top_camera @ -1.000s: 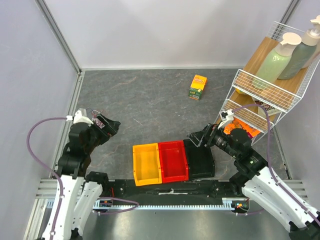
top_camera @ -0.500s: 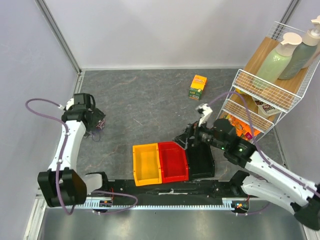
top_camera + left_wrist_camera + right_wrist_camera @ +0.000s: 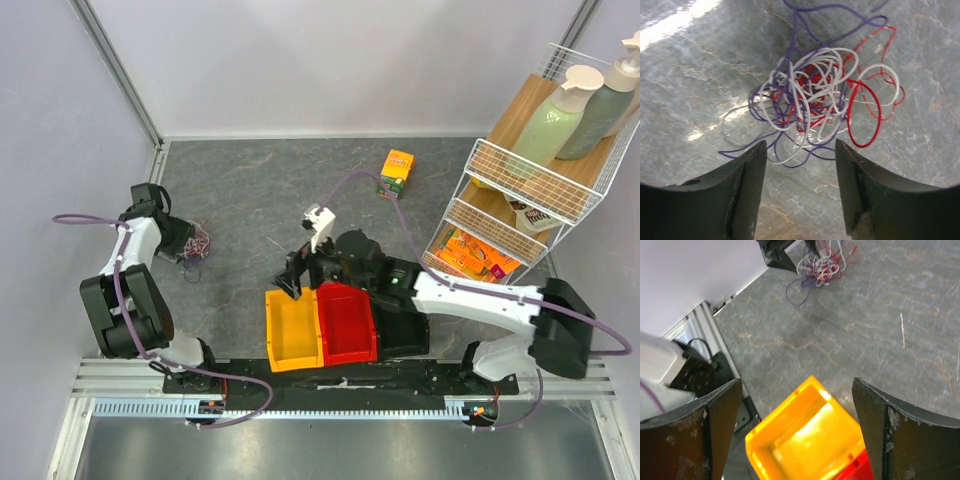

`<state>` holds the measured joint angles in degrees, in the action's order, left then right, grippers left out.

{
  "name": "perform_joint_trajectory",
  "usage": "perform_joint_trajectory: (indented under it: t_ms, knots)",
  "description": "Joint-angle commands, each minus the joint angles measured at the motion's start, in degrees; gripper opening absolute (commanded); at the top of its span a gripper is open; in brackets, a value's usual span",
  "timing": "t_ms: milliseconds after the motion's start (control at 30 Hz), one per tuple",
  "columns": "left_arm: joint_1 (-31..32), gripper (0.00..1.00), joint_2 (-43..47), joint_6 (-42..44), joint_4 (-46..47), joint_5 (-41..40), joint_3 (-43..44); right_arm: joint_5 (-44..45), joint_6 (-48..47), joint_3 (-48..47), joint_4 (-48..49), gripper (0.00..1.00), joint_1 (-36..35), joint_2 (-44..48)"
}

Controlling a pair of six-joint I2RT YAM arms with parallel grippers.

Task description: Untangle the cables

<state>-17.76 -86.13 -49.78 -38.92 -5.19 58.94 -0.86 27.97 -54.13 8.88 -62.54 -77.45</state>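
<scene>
The cables (image 3: 822,100) lie in one tangled heap of purple, white and red loops on the grey table; they also show at the far left in the top view (image 3: 196,245) and at the top of the right wrist view (image 3: 821,265). My left gripper (image 3: 800,192) is open just short of the heap, with a few purple and white loops reaching between its fingertips; in the top view it (image 3: 180,243) sits at the heap's left side. My right gripper (image 3: 797,432) is open and empty above the yellow bin (image 3: 810,440); in the top view it (image 3: 292,283) is over that bin's far edge.
Yellow (image 3: 293,330), red (image 3: 346,322) and black (image 3: 402,320) bins stand in a row at the near edge. A small orange-green box (image 3: 397,173) lies at the back. A wire shelf rack (image 3: 530,190) with bottles and packets stands on the right. Grey walls close the left and back.
My left gripper has swung back and down to the cable heap at the far left. My right arm has reached left from over the black bin to over the yellow bin.
</scene>
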Motion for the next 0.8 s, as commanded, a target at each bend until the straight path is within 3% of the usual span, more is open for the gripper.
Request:
perform_joint_trajectory:
  t_ms: [0,100,133,233,400,433,467,567,633,767]
  knots:
    - [1.1,0.60,4.0,1.7,8.2,3.9,-3.1,8.3,-3.3,-8.3,6.6,0.98,-0.5,-6.6]
    - [3.2,0.45,6.5,3.4,14.3,8.3,-7.2,16.3,-6.5,-14.2,5.8,0.98,-0.5,-12.4]
    - [4.3,0.33,6.2,3.8,14.7,9.5,-7.2,18.2,-7.3,-16.5,5.5,0.97,-0.5,-14.5]
    - [6.0,0.08,3.6,5.0,14.0,12.3,-5.8,21.4,-9.0,-20.5,8.1,0.95,-0.2,-19.7]
    - [7.1,0.05,2.8,9.6,14.7,14.6,-4.9,20.6,-9.9,-24.2,11.1,0.93,0.6,-25.5]
    - [7.2,0.07,3.9,10.4,14.7,14.2,-4.9,19.9,-10.6,-23.0,12.4,0.94,0.7,-25.8]
    - [7.0,0.19,5.1,10.7,14.7,13.4,-5.1,19.4,-10.8,-21.4,13.6,0.93,0.8,-25.8]
    - [7.0,0.70,7.5,8.5,11.8,6.9,-4.9,17.2,-10.2,-16.3,18.0,0.94,1.5,-25.0]
    - [6.9,0.75,6.8,7.5,10.7,3.6,-4.2,16.6,-10.6,-14.1,19.8,0.93,1.5,-24.3]
    - [6.4,0.72,-0.2,3.0,6.1,3.4,0.5,16.3,-11.8,-10.5,21.3,0.94,1.6,-21.8]
